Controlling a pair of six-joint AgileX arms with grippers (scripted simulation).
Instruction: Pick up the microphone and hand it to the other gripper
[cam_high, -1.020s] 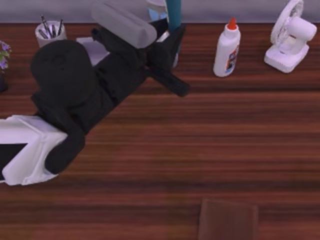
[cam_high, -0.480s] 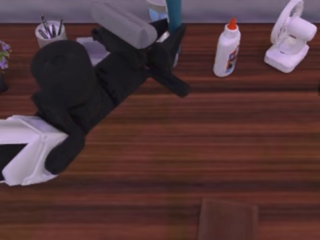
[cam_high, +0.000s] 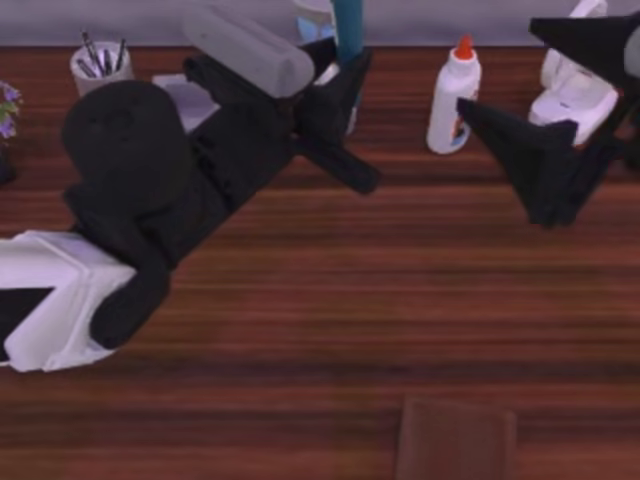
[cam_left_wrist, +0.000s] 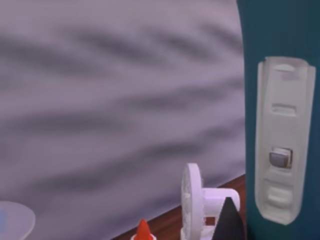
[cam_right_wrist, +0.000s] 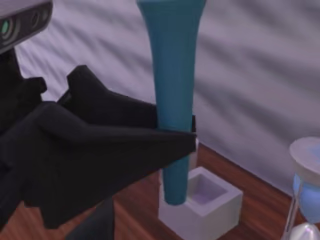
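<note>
Over the worktop's far edge the left claw pinches the microphone upright, teal handle standing vertical, while the right claw hangs spread at right.

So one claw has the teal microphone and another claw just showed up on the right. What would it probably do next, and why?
Probably the right gripper slides left toward the microphone. The left gripper holds the teal handle upright at the table's far edge, while the right gripper's fingers are spread open beside the glue bottle, apart from the handle. It must close that gap before taking hold.
</note>
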